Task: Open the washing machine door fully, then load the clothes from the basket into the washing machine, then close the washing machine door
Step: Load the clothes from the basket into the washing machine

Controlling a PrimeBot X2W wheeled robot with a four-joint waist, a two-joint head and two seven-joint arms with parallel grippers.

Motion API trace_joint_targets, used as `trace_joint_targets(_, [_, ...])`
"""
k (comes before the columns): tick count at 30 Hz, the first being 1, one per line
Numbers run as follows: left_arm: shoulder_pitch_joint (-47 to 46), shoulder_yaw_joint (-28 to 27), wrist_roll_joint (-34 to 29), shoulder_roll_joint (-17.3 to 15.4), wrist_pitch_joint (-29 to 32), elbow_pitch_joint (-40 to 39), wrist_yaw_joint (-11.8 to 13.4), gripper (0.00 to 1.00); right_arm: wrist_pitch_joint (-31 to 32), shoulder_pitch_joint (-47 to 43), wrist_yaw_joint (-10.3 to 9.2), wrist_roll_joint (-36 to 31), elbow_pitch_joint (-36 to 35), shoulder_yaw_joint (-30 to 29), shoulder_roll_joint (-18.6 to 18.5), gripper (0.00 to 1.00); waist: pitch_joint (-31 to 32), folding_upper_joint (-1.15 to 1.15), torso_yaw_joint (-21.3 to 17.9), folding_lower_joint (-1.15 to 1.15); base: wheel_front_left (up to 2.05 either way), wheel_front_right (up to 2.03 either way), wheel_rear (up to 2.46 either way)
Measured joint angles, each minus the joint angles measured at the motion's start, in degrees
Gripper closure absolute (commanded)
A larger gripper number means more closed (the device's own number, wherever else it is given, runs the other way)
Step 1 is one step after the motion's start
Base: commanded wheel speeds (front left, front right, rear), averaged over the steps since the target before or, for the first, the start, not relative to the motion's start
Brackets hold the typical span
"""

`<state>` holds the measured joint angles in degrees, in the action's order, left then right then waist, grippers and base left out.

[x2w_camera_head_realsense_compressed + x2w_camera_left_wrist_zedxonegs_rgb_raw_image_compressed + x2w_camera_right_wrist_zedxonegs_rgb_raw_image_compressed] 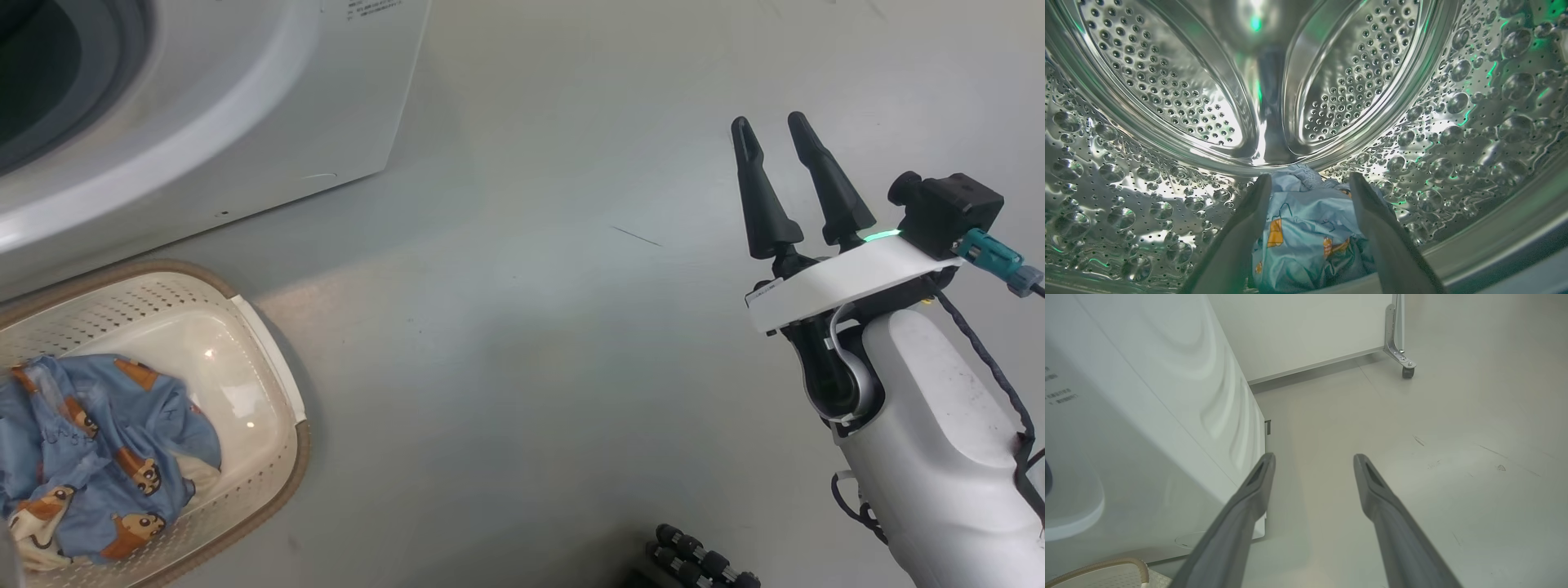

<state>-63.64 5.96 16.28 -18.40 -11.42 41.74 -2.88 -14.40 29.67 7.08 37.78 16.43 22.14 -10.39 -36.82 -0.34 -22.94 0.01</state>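
My left gripper [1309, 176] is inside the washing machine's perforated steel drum [1474, 122]. Its fingers are spread open, and a bundle of the light blue printed clothes [1306, 232] lies loose between and below them on the drum floor. The white washing machine [269, 98] fills the upper left of the head view. Below it stands the cream basket [269, 359], with more blue clothes [98, 457] inside. My right gripper [769, 122] hangs open over bare floor, far right of the basket, holding nothing. Its wrist view shows the gripper [1314, 456] beside the machine's side panel [1147, 416]. The washing machine door is out of view.
Grey floor [531, 327] stretches between the machine and my right arm. A white panel on a castor [1406, 369] stands behind the machine. A dark ribbed part of my base [702, 563] shows at the bottom edge.
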Motion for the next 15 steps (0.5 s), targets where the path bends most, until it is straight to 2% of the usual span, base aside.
trace_joint_targets(15, [7.94, 0.52, 1.90, 3.52, -2.79, 4.50, -1.32, 0.00, 0.00, -0.12, 0.00, -0.67, 1.91, 0.09, -0.54, 0.00, 6.22, 0.00, 3.74, -0.01, 0.00, 0.00, 0.00])
